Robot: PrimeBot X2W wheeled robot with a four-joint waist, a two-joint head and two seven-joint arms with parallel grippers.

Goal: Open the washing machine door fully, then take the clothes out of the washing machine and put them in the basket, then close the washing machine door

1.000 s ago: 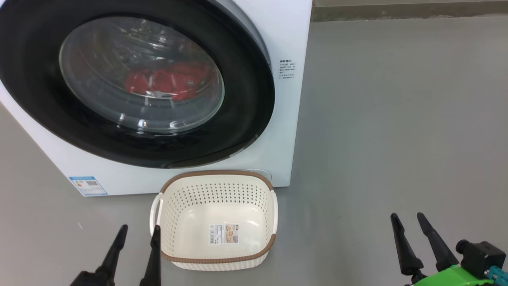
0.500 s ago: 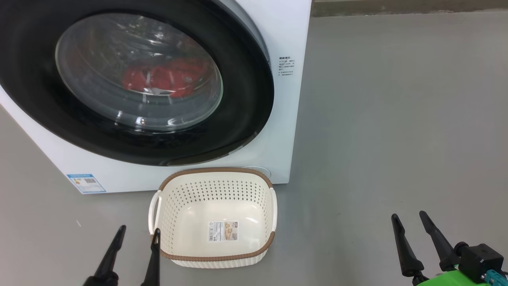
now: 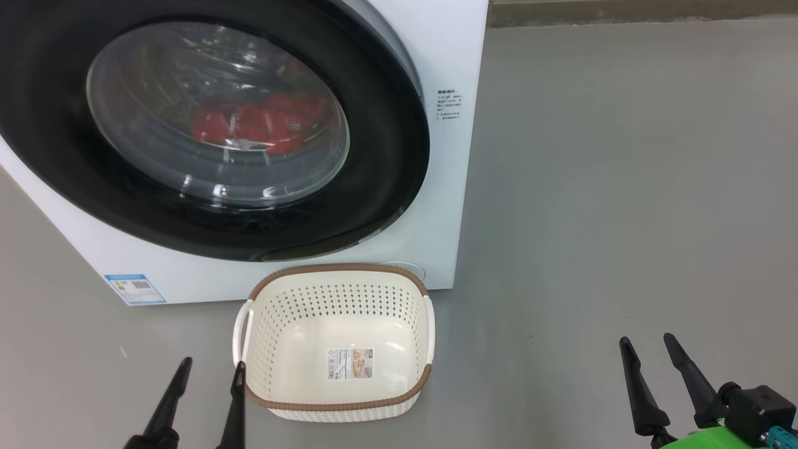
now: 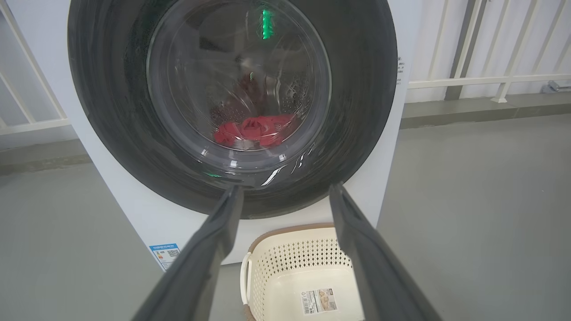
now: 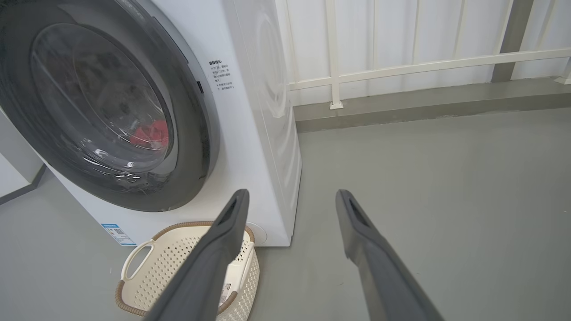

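The white washing machine (image 3: pixel 458 56) stands at upper left, its round black-rimmed door (image 3: pixel 386 156) closed against the front. Through the glass I see the red clothes (image 3: pixel 255 125) lying in the drum, also in the left wrist view (image 4: pixel 256 129) and the right wrist view (image 5: pixel 151 133). The cream basket (image 3: pixel 336 284) with a brown rim sits on the floor right in front of the machine and holds nothing. My left gripper (image 3: pixel 212 366) is open, just left of the basket's near corner. My right gripper (image 3: pixel 648 344) is open, low at the right, well away from the machine.
Grey floor (image 3: pixel 623 187) stretches wide to the right of the machine. A white railing (image 5: pixel 401 67) and a low kerb run behind it. A blue label (image 3: pixel 135 288) sits at the machine's lower left corner.
The whole head view has shifted slightly, so the camera moved. Both grippers sit a little lower in the picture, still open. Door, clothes and basket are unchanged.
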